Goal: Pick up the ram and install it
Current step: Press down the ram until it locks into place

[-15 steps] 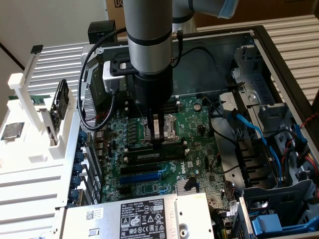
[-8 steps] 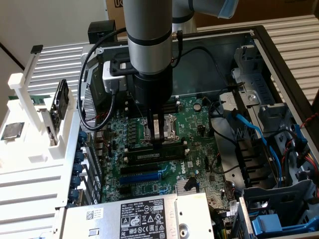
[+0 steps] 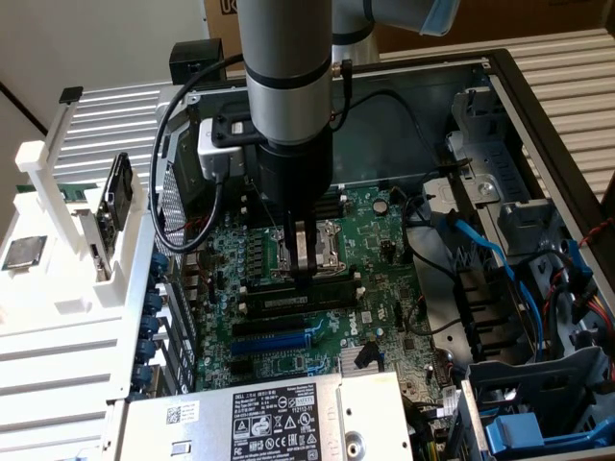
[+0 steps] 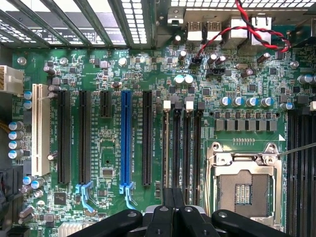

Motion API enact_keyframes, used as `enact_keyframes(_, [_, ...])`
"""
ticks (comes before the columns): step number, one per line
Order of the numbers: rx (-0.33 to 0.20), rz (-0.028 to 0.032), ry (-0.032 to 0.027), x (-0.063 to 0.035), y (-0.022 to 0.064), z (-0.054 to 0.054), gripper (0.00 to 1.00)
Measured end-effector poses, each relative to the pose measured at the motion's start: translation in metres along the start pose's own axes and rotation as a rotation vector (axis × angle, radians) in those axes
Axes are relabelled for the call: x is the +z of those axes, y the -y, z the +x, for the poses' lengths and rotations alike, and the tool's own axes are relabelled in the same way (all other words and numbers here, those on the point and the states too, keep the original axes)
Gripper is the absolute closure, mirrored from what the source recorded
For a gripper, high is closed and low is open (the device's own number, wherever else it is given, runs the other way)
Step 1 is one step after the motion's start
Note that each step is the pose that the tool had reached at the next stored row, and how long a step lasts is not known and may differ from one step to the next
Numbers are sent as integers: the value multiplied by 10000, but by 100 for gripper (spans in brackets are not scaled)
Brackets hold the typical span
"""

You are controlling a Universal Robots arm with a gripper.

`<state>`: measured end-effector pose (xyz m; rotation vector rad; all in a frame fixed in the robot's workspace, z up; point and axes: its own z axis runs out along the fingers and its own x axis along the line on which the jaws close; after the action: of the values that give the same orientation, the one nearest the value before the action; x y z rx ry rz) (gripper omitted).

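The ram [image 3: 298,299] stands on edge in one of the black memory slots on the green motherboard, a long thin stick with a pale label on its side. My gripper [image 3: 306,275] hangs straight down over its middle, shut, with the fingertips at the stick's top edge. I cannot tell whether they pinch it or only rest on it. In the wrist view the gripper [image 4: 174,197] is pressed together over the near end of the memory slots [image 4: 181,148], and no board shows between the fingers.
An open CPU socket [image 4: 244,182] lies beside the slots, and a blue expansion slot [image 4: 126,138] runs on the other side. The power supply [image 3: 279,418], drive cage with blue cables [image 3: 480,250] and case walls hem the board in. A white rack [image 3: 58,288] stands at the exterior view's left.
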<state>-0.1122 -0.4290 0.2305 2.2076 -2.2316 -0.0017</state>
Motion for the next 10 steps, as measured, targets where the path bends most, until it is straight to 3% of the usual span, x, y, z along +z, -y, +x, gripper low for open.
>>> enact_keyframes(10, [0, 1, 2, 15, 0, 7, 90])
